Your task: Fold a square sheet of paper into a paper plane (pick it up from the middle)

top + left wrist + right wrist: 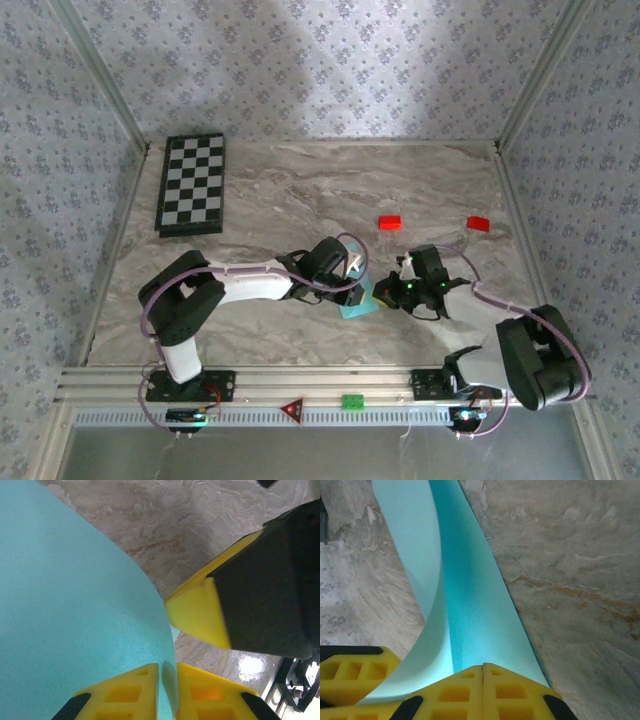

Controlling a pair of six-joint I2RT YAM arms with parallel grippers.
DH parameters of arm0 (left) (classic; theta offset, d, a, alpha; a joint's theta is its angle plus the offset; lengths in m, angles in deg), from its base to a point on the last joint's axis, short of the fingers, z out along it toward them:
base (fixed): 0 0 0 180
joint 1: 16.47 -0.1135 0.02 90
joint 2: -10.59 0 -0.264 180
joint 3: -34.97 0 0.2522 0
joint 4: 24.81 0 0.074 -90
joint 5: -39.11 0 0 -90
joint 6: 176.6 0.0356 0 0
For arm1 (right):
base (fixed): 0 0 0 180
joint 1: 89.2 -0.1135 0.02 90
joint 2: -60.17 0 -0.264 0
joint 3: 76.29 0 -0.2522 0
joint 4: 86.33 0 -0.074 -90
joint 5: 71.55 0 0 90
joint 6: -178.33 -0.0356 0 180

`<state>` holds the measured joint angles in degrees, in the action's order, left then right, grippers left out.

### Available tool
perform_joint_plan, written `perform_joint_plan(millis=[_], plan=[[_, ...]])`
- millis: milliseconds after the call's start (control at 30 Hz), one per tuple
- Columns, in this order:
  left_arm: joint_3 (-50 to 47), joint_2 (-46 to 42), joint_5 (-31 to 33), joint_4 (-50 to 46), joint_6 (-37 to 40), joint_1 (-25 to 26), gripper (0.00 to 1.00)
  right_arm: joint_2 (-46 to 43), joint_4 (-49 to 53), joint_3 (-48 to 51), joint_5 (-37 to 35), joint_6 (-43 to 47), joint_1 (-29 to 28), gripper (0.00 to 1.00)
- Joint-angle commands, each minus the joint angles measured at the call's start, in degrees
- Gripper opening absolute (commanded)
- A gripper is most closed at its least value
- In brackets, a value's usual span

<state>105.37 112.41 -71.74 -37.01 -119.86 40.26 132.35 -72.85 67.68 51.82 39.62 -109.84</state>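
Note:
The light cyan paper (352, 308), folded into a narrow strip with a centre crease, sits between both grippers near the table's front middle. My right gripper (483, 669) is shut, empty, close to its near end, and the paper (470, 595) runs away from the closed fingertips. My left gripper (168, 672) has its jaws a narrow gap apart, with the edge of the paper (75, 605) standing in that gap. A yellow right finger (197, 612) reaches in close from the right. From above, the left gripper (358, 288) and right gripper (385, 297) almost touch over the paper.
A chessboard (192, 184) lies at the back left of the marble table (300, 200). Two small red blocks (389, 222) (478, 224) lie behind the grippers to the right. A green block (352, 402) sits on the front rail.

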Motion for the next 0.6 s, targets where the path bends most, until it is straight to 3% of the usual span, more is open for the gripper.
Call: perform_joint_plan(millis=[0,233,567], plan=[[1.30,-0.43,-0.53,0.30,0.56,0.00,0.18,1.87,-3.16,-1.27,-0.51,-1.88,-1.01,0.03],[0.46,-1.35,0.98,1.42,1.02,0.03,0.20,7.18,-5.62,-1.06,0.69,-2.36,-1.73,0.03],[0.29,-1.54,3.42,1.18,1.93,0.03,0.21,7.77,1.22,-1.73,-2.53,1.13,-2.09,0.02]])
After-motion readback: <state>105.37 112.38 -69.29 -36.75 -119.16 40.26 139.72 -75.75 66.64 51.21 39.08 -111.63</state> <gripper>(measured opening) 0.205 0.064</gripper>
